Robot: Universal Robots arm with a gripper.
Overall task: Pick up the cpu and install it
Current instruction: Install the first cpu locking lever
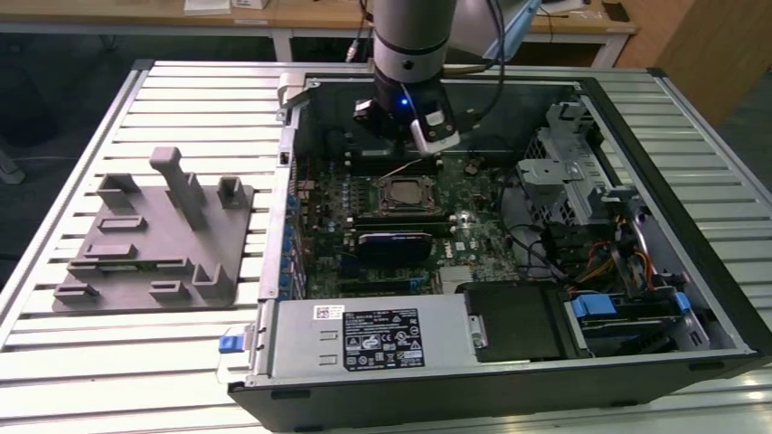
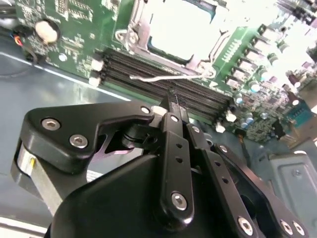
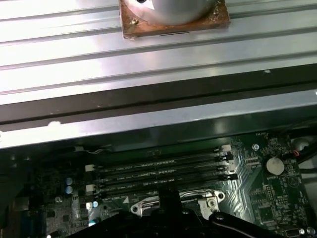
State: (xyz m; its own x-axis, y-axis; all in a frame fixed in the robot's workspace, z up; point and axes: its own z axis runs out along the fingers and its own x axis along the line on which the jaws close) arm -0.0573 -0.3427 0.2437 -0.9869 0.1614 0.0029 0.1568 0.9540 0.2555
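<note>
On the exterior view's left, a grey plastic tray with upright posts is sitting on the slatted metal table, just beside the open computer case. Moving rightward, the case is lying on its side with the green motherboard facing up. A silver power supply is occupying the near edge.

Over the middle of the board, the arm is reaching down into the case. The gripper is hovering just above the memory slots, on the far side of the socket. In the second wrist view the gripper is showing its black fingers pressed together, with nothing visible between them. Its tip is hanging over the dark memory slots, close to a thin wire lever.

The cpu is lying in the socket near the middle of the board, framed by the metal bracket. In the second wrist view the cpu is glaring bright (its plate is catching the light) just beyond the memory slots. In the first wrist view the memory slots are running alongside the socket's bracket.

Farther to the exterior view's right, a metal drive cage is standing inside the case, well apart from the gripper.
</note>
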